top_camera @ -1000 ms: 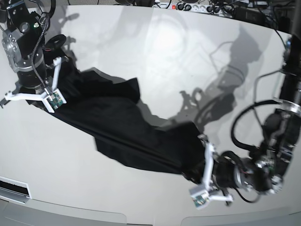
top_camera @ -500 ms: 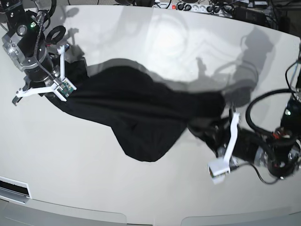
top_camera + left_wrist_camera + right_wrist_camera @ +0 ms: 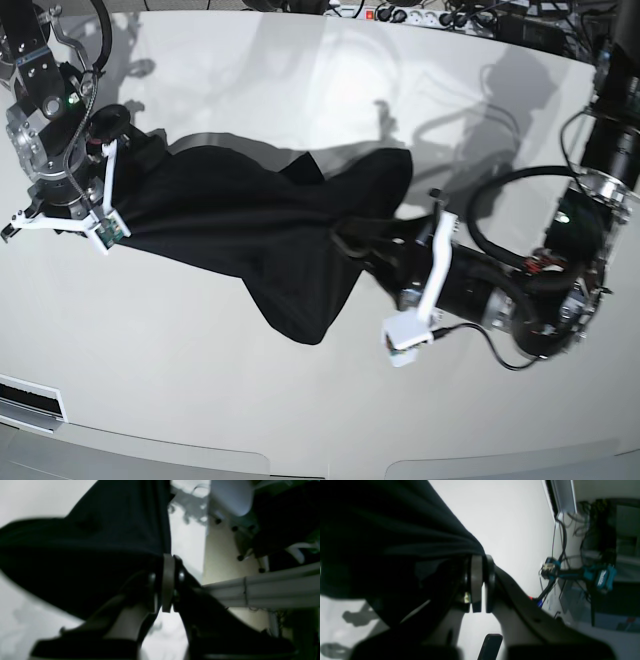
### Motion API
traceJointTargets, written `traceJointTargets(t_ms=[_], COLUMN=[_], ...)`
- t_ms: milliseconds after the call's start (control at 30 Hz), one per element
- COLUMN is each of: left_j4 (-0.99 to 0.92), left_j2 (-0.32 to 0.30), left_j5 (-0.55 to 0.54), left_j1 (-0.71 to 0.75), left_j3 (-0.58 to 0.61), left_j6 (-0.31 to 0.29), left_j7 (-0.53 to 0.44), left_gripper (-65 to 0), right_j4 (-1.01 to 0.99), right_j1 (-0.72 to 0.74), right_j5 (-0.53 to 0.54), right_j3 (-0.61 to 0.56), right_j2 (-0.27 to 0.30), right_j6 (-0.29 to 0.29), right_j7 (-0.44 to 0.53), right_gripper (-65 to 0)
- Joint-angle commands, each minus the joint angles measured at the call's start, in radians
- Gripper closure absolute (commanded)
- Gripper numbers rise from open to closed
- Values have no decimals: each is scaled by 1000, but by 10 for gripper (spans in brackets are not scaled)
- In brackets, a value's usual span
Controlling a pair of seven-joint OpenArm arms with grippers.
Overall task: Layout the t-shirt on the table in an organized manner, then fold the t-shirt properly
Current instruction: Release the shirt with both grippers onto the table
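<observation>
Both tools, left tool (image 3: 168, 585) and right tool (image 3: 480, 585), sit clamped on the black t-shirt (image 3: 250, 240) stretched over the white desk (image 3: 300, 90); no writing legible.

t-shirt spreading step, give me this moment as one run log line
phase: layout | t-shirt: held off table between both arms, bunched, sagging mid | left gripper: shut on shirt | right gripper: shut on shirt | fold: not started
</observation>
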Motion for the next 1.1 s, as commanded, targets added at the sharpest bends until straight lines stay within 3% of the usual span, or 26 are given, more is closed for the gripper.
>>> traceJointTargets(t_ms=[0, 67, 133, 267, 500, 567, 633, 700, 933, 1067], left_j4=[13, 12, 12, 11, 10, 10, 10, 6, 5, 5], left_j2=[18, 64, 105, 159, 188, 187, 187, 178, 109, 51], left_j5=[-25, -25, -25, 4, 389, 517, 624, 689, 718, 727], left_j1=[-11, 11, 29, 40, 40, 40, 40, 40, 43, 43], left_j3=[-11, -11, -11, -12, -49, -82, -125, -167, -261, -293], left_j6=[-5, -5, -5, -5, -3, 59, 121, 166, 190, 190], left_j7=[-18, -18, -19, -55, -261, -321, -349, -361, -365, -365], left_gripper=[-153, -283, -362, -366, -366, -366, -366, -366, -366, -366], right_j4=[7, 5, 5, 5, 30, 48, 66, 71, 77, 138], right_j1=[16, 15, 13, 14, 13, 14, 18, 19, 19, 18], right_j5=[-19, -19, -19, -20, 40, 11, -131, -190, 60, 264], right_j3=[11, 11, 11, 12, 24, 24, 27, 46, 69, 69], right_j2=[16, 15, 15, 16, 15, 15, 16, 21, 16, -1], right_j6=[-24, -51, -68, -101, -91, -114, -203, -218, -95, 47], right_j7=[5, 6, 2, -13, -9, -13, -54, -71, -14, 26], right_gripper=[-130, -251, -303, -302, -302, -302, -302, -302, -300, -300])
